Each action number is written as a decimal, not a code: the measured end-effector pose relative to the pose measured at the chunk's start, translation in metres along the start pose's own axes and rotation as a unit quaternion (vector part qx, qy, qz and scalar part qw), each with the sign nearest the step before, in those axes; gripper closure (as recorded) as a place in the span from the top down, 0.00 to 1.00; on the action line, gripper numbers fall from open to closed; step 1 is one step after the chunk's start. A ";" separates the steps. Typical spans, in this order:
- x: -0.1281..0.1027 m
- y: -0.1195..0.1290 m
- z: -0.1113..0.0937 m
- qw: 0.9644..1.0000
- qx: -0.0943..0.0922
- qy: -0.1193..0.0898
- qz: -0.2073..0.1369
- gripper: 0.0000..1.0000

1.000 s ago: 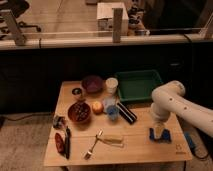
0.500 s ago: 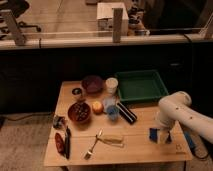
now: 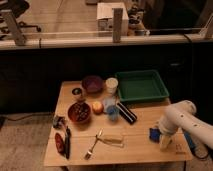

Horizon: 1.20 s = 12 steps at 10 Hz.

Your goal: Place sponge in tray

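The small bright blue sponge (image 3: 154, 134) lies on the wooden table (image 3: 135, 150) near its front right corner. My gripper (image 3: 164, 142) hangs from the white arm (image 3: 181, 119) and is down at the table right next to the sponge, on its right side. The dark green tray (image 3: 141, 85) stands at the back right of the table, well behind the sponge, with nothing visible in it.
A purple bowl (image 3: 92, 83), a white cup (image 3: 112, 85), a light blue cup (image 3: 112, 113), an orange fruit (image 3: 98, 107), a dark red bowl (image 3: 79, 113), a black box (image 3: 126, 112), a can (image 3: 77, 93) and a fork (image 3: 92, 145) fill the left and middle.
The arm has swung right and down toward the table's front right corner. The gripper has come down low beside the sponge, which still rests on the table.
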 end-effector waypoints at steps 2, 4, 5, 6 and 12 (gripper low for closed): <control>0.009 -0.002 0.008 1.000 -0.004 -0.006 0.008 0.66; 0.012 -0.003 0.009 1.000 -0.005 -0.009 0.012 0.41; 0.013 -0.003 0.006 1.000 -0.005 -0.008 0.012 0.31; 0.014 -0.003 0.003 1.000 -0.004 -0.008 0.013 0.17; 0.014 0.002 -0.008 1.000 -0.003 -0.004 0.009 0.00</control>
